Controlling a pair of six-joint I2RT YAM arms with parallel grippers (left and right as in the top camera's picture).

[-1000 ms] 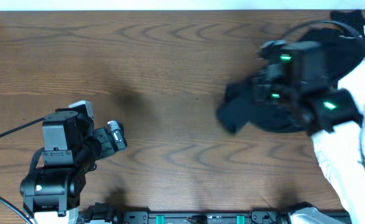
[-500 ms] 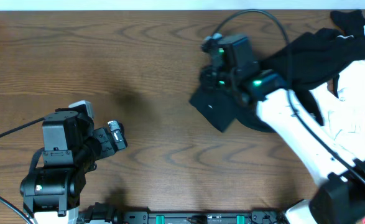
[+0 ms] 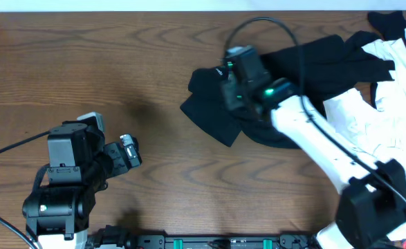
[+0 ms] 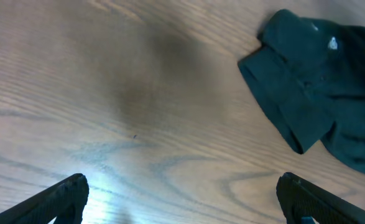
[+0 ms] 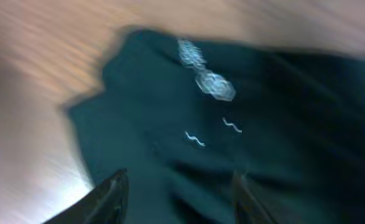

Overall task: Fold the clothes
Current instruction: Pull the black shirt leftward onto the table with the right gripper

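The wooden table (image 3: 120,62) carried all of the work. The clothes (image 3: 386,76) lay heaped at its far right corner, black and white pieces mixed. A crumpled white garment (image 3: 368,121) lay on the near side of the heap.

The black T-shirt (image 3: 209,111) lay right of centre on the far half of the table. Its left end was bunched on bare wood, and its right end ran back into the heap. It was creased and rumpled, not spread flat. No fold line was visible on it or on any other garment.

The right arm (image 3: 313,138) reached from the near right edge across to the T-shirt. The right gripper (image 5: 177,186) sat over the bunched left end. Its fingers were half open and still opening, with black fabric below them. The wrist view was blurred, but the gripper was judged to have just released the cloth.

The left gripper (image 4: 182,190) hung above bare wood at the near left, fingers spread wide and holding nothing. The T-shirt was well apart from it, to its right.

The small white logo (image 5: 214,84) faced upward.

Assessment: the task was at an early stage. One garment was partly separated from the heap. Flattening, folding and every other garment remained outstanding.
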